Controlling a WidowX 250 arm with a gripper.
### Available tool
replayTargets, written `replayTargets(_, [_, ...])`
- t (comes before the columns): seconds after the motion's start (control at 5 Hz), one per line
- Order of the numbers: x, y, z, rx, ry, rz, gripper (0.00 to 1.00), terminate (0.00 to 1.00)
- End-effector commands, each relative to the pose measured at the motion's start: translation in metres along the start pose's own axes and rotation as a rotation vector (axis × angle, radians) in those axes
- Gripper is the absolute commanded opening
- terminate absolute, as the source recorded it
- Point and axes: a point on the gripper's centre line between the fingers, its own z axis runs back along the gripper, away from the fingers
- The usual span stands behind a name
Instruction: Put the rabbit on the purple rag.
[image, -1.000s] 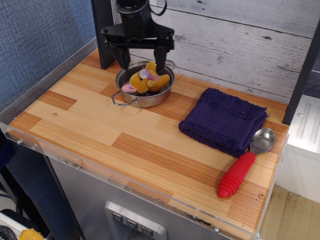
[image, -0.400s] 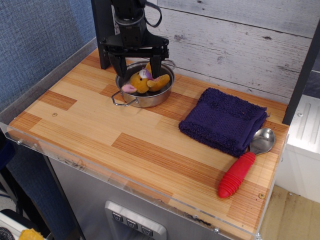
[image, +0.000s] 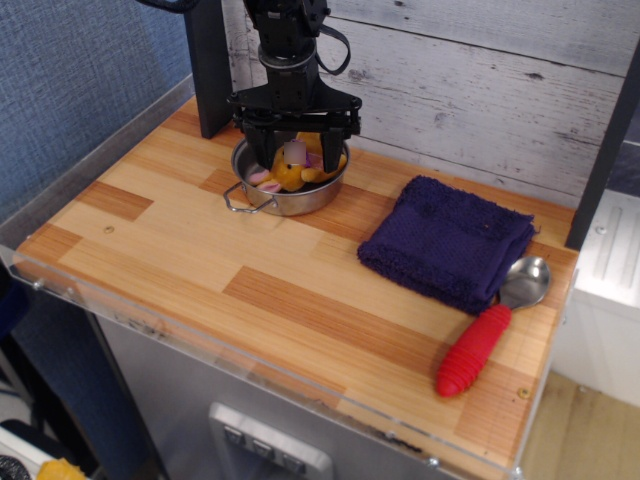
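1. The gripper (image: 294, 158) is pointing straight down into the steel pan (image: 290, 192), and its two black fingers (image: 329, 147) are standing on either side of the rabbit (image: 291, 166); the jaws are spread, and I cannot tell if they are already touching the toy.
2. The rabbit is lying inside the pan, at the back left of the wooden counter (image: 250, 280), so the arm is coming from above, because the pan wall is blocking a side approach.
3. The purple rag (image: 446, 240) is lying flat and well apart to the right, with nothing on it; a red-handled spoon (image: 487, 331) is resting just beside its right edge.
4. Compared with a second ago, the gripper is sitting lower and more to the right, centred over the toy, and the rabbit is looking slightly turned in the pan.
5. I judge that the grasp is only beginning; closing and lifting are not yet done.
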Motion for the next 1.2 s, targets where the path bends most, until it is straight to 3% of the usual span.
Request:
replayTargets(0.0, [0.003,-0.004,0.012,0.015,-0.048,-0.028,0.0,0.0])
replayTargets(0.4, [0.0,-0.013,0.02,0.007,-0.061,-0.055,0.0,0.0])
replayTargets(1.0, [0.011,-0.008,0.069,0.011,-0.165,-0.016,0.0,0.0])
